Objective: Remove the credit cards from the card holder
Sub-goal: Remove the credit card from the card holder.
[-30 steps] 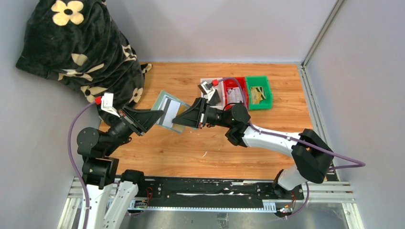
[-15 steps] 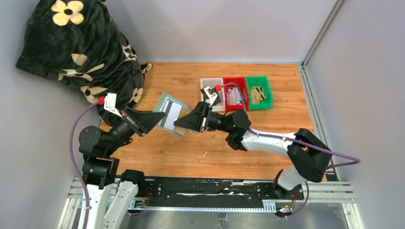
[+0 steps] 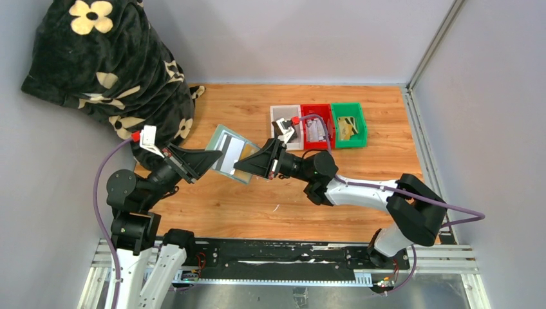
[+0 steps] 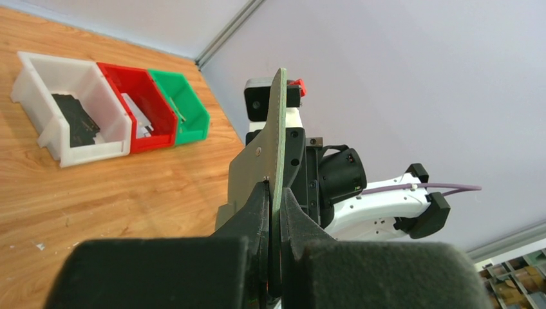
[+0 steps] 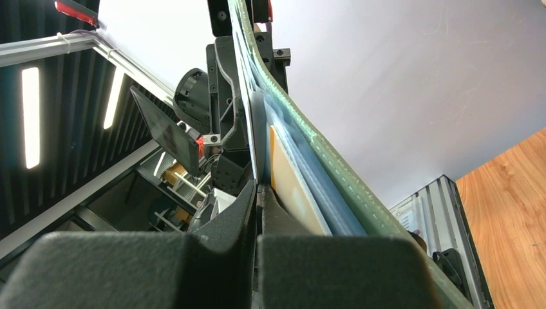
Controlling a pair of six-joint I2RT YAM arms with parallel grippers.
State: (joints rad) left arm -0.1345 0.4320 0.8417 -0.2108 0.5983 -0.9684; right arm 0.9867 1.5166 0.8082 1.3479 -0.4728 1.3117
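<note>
Clamping the floppy green card holder point(image 5: 335, 167) aloft by its rim, the left gripper point(image 4: 273, 190) steadies it while the right gripper point(image 5: 257, 191) pinches, seemingly, the free edge of the stiff, slick white card point(image 5: 252, 129); tan card point(image 5: 290, 180) just beside its fingers point(image 5: 225, 215).

Left pincer point(image 3: 214, 156) and right pincer point(image 3: 237, 166) closed, tips facing.

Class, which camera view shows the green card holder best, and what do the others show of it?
The top external view: the card holder faces the camera opened flat, with pockets and cards visible. The left wrist view shows its thin edge and plain outer side; the right wrist view shows it at a steep angle, stitched rim nearest.
</note>
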